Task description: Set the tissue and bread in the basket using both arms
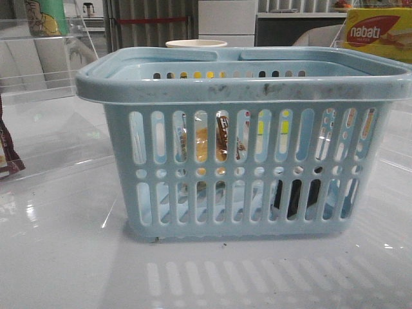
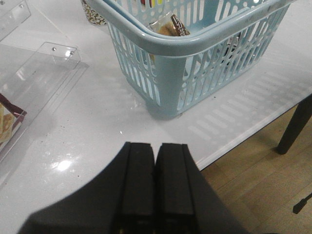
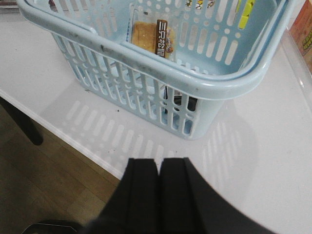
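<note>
The light-blue basket (image 1: 244,84) stands in the middle of the white table; its corner shows in the left wrist view (image 2: 195,44) and its rim in the right wrist view (image 3: 161,73). Inside it lies the bread (image 3: 148,36), a clear packet of golden toast with a dark label, also seen through the slots (image 1: 203,145) and over the rim (image 2: 168,29). The tissue (image 1: 297,196), a dark pack, shows through the lower right slots and near the basket's corner (image 3: 181,101). My left gripper (image 2: 156,146) and right gripper (image 3: 159,162) are both shut and empty, back from the basket near the table's front edge.
A yellow-and-red nabati box (image 1: 380,35) stands at the back right. Clear acrylic stands (image 2: 44,73) and a dark brown snack packet (image 1: 8,154) sit at the left. A cream cup (image 1: 196,44) is behind the basket. Wooden floor (image 2: 263,180) lies beyond the table's edge.
</note>
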Controlling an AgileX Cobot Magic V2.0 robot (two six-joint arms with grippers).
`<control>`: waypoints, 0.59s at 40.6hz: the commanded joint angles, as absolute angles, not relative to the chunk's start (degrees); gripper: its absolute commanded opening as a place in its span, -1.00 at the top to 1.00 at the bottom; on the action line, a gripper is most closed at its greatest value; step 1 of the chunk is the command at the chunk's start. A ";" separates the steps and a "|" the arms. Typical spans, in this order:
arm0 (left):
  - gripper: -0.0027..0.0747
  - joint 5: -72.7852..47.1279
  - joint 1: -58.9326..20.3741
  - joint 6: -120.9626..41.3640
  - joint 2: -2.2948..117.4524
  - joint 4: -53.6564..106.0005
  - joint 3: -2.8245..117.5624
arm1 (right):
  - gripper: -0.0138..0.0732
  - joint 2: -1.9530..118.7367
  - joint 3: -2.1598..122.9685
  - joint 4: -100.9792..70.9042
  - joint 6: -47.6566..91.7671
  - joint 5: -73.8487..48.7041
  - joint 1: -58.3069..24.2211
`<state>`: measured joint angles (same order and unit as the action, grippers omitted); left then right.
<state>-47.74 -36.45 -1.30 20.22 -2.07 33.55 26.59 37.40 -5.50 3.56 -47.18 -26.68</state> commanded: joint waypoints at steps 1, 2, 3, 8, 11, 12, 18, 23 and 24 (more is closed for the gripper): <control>0.69 -42.76 -36.51 -0.93 20.76 -2.01 35.05 | 0.62 26.77 38.91 -5.22 3.93 -43.05 -26.75; 0.69 -42.76 -36.51 -0.93 20.76 -2.01 35.05 | 0.62 26.77 38.91 -5.22 3.93 -43.05 -26.75; 0.69 -42.76 -36.51 -0.93 20.76 -2.01 35.05 | 0.62 26.77 38.91 -5.22 3.93 -43.05 -26.75; 0.69 -42.76 -36.51 -0.93 20.76 -2.01 35.05 | 0.62 26.77 38.91 -5.22 3.93 -43.05 -26.75; 0.69 -42.76 -36.51 -0.93 20.76 -2.01 35.05 | 0.62 26.77 38.91 -5.22 3.93 -43.05 -26.75; 0.69 -42.76 -36.51 -0.93 20.76 -2.01 35.05 | 0.62 26.77 38.91 -5.22 3.93 -43.10 -26.75; 0.69 -42.76 -36.51 -0.93 20.76 -2.13 35.05 | 0.62 26.77 38.91 -5.22 3.93 -43.10 -26.75; 0.69 -34.22 -34.20 -0.93 17.21 -5.34 31.73 | 0.62 26.77 38.91 -5.22 3.93 -43.10 -26.75; 0.69 -31.82 -33.18 -0.93 16.13 -5.34 30.26 | 0.62 26.77 38.91 -5.22 3.93 -43.17 -26.75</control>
